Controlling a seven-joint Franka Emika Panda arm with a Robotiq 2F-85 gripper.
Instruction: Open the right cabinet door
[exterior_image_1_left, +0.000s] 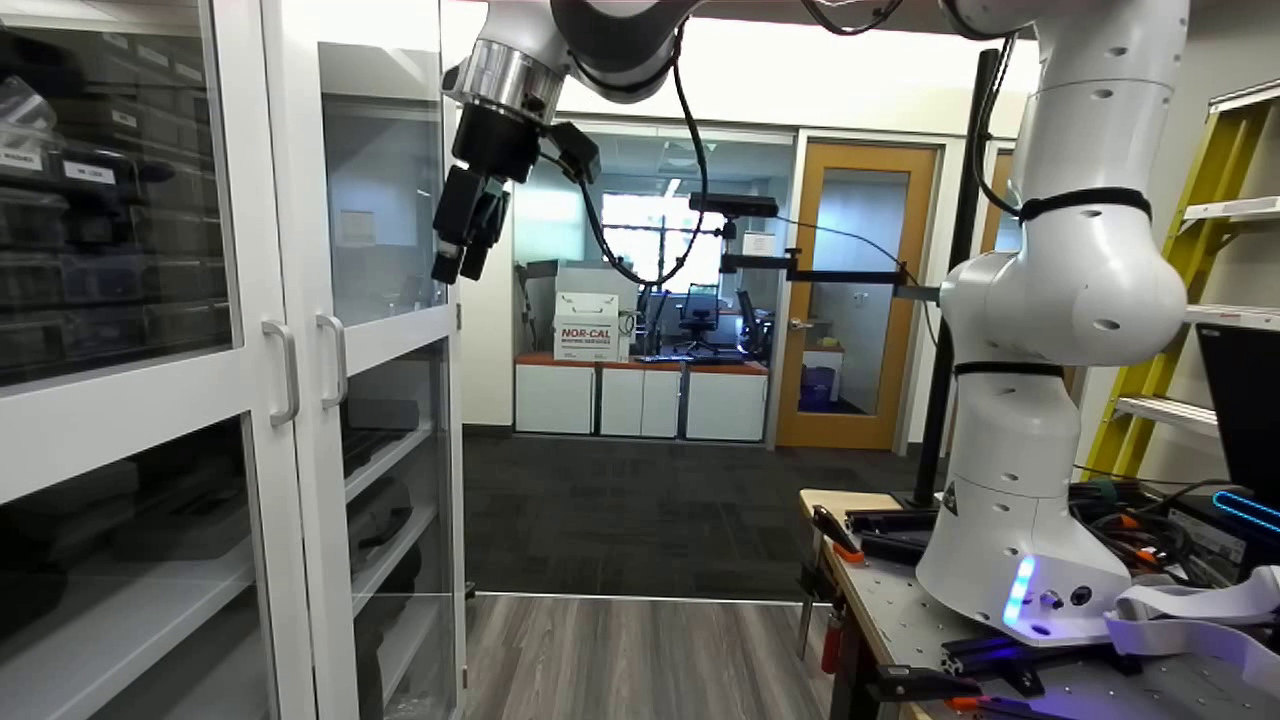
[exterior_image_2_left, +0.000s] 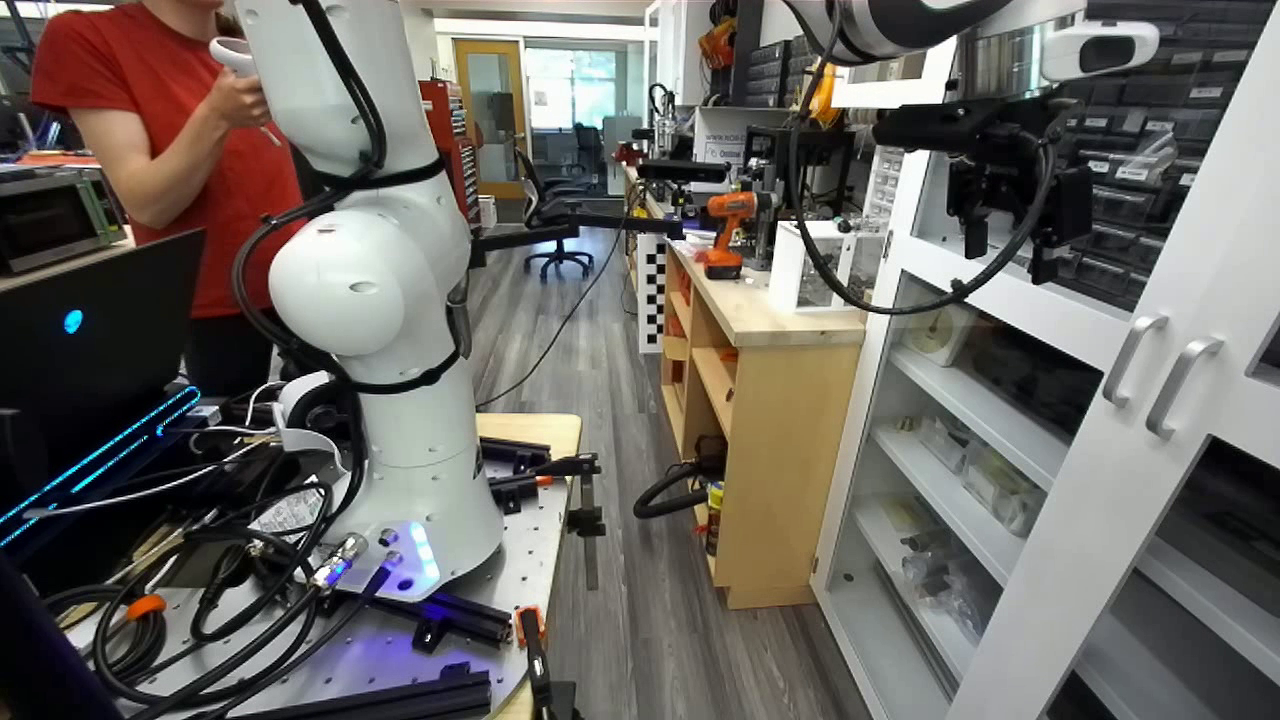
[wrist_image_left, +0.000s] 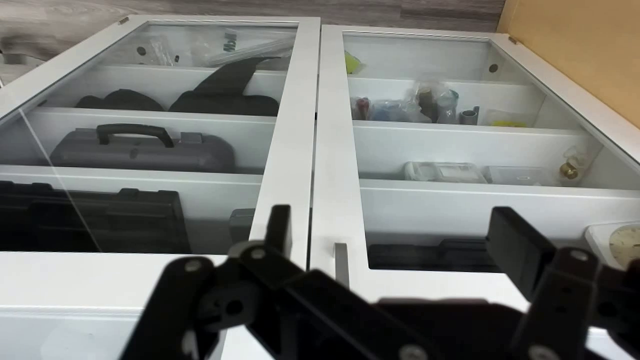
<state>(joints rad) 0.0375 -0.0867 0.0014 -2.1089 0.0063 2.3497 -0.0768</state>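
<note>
The right cabinet door (exterior_image_1_left: 400, 335) is a tall glass panel in a white frame and looks closed. It also shows in an exterior view (exterior_image_2_left: 1240, 415) and on the left of the upside-down wrist view (wrist_image_left: 125, 277). Its bar handle (exterior_image_1_left: 333, 360) is on its left edge, seen also in an exterior view (exterior_image_2_left: 1183, 387); in the wrist view my finger hides it. My gripper (exterior_image_1_left: 460, 265) is open and empty, pointing down in front of the cabinet, above handle height. It shows in an exterior view (exterior_image_2_left: 1010, 250) and in the wrist view (wrist_image_left: 392, 220), its fingers wide apart.
The left cabinet door (exterior_image_1_left: 110, 400) looks closed; its handle (wrist_image_left: 341, 262) shows between my fingers in the wrist view. A wooden workbench (exterior_image_2_left: 790, 450) adjoins the cabinet. A metal table (exterior_image_2_left: 535, 590) carries the robot base. A person in red (exterior_image_2_left: 185, 60) stands behind the arm.
</note>
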